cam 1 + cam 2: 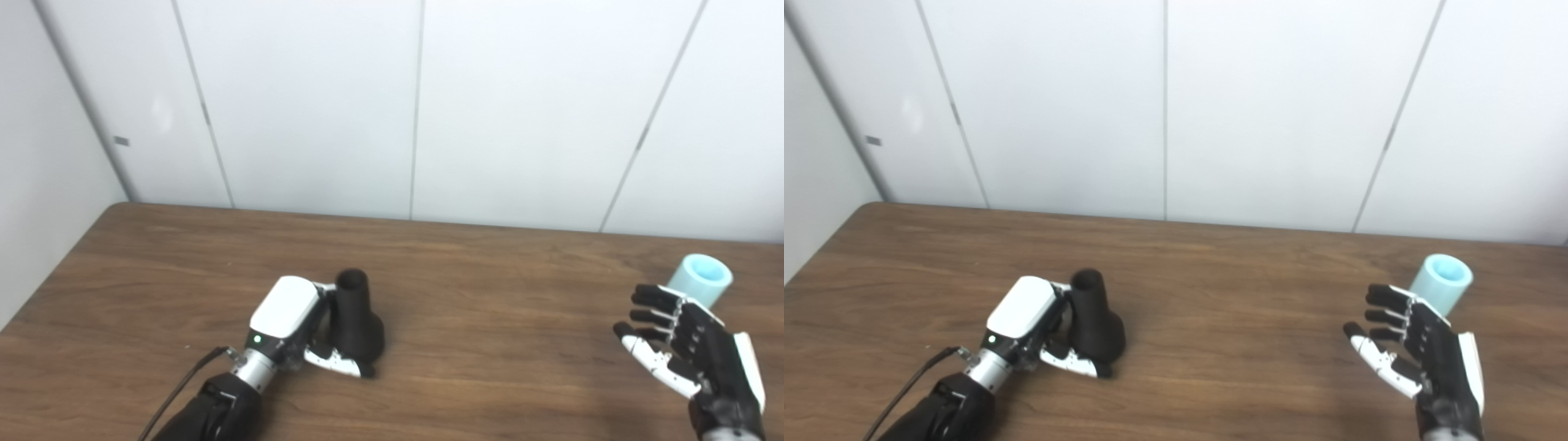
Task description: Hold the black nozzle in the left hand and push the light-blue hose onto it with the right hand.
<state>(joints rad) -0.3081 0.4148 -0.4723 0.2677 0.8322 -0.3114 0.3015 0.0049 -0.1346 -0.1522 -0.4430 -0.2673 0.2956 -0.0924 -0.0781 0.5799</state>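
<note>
Readable text: none on anything here.
Left hand [288, 321]: plain white shell, no brand or number to be read; only a small green light near the wrist.
Right hand [695, 346]: black and white, no lettering to be made out.
Black nozzle [355, 321]: no label showing.
Light-blue hose [701, 278]: no print showing.
Wall panels [306, 104]: one small grey tag [121, 141] at the left, too small to read.
Tabletop [490, 306]: bare wood grain, no markings.
</note>
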